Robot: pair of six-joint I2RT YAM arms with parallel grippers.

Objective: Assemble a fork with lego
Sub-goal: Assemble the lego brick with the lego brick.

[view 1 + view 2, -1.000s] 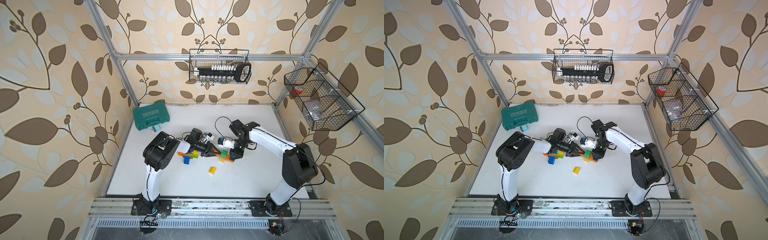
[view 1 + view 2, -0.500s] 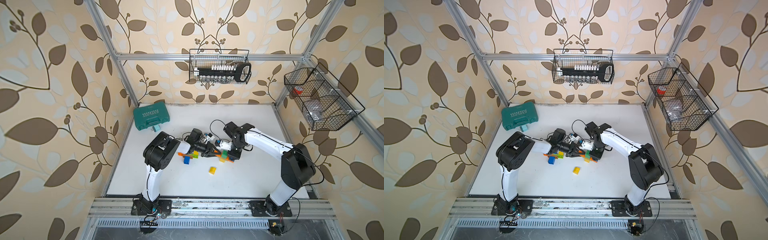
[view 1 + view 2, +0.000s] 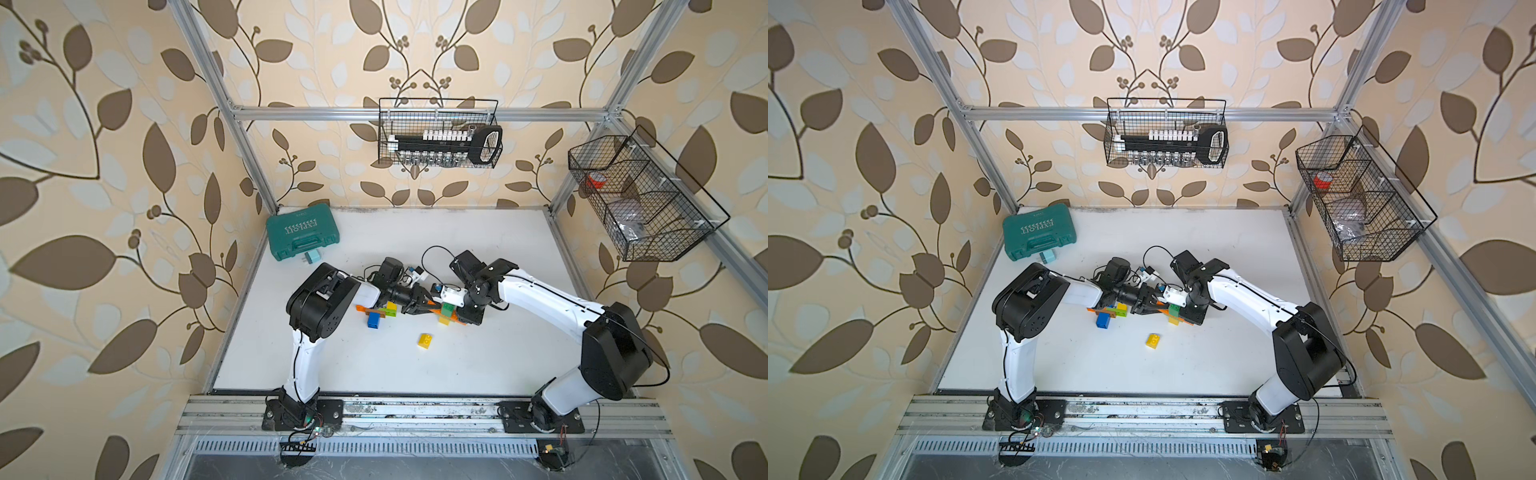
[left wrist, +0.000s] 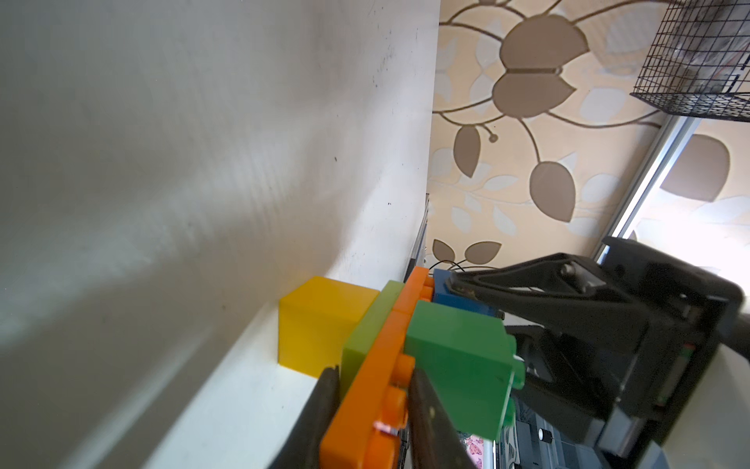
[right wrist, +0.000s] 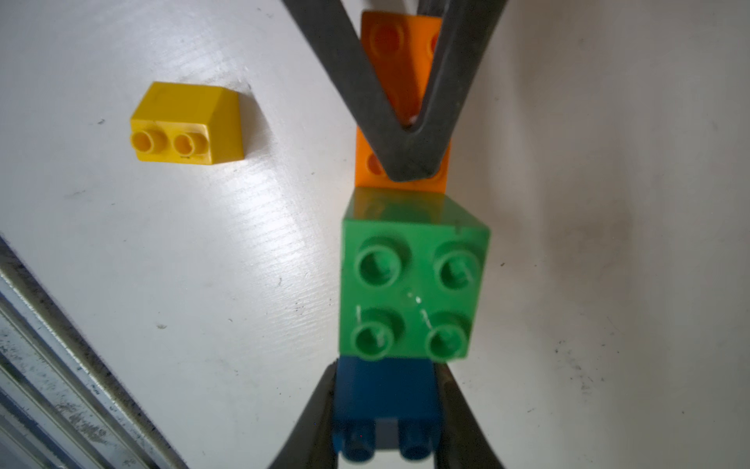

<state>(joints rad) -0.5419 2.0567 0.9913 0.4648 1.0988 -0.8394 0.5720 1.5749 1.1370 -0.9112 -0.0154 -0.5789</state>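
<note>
A small lego assembly lies low over the table between both arms: a green brick [image 3: 447, 308] [image 3: 1174, 309] [image 5: 410, 284] on an orange plate [image 4: 406, 308] [image 5: 399, 52], with a yellow brick [image 4: 316, 329] and a lime one [image 4: 365, 329] beneath. My left gripper [image 3: 430, 309] [image 4: 375, 390] is shut on the orange plate's end. My right gripper [image 3: 465, 312] [image 5: 385, 398] is shut on the blue brick [image 5: 385, 385] at the opposite end. A loose yellow brick [image 3: 424, 340] [image 3: 1153, 340] [image 5: 186, 124] lies nearer the front.
A second cluster with a blue brick [image 3: 373, 320] [image 3: 1102, 320], a yellow brick and an orange piece lies under the left forearm. A teal tool case [image 3: 302, 235] stands at the back left. Wire baskets [image 3: 440, 143] hang on the back and right walls.
The right arm's wrist has swung a little to the left, toward the left gripper. The assembly has hardly shifted. Both grippers have stayed shut.
</note>
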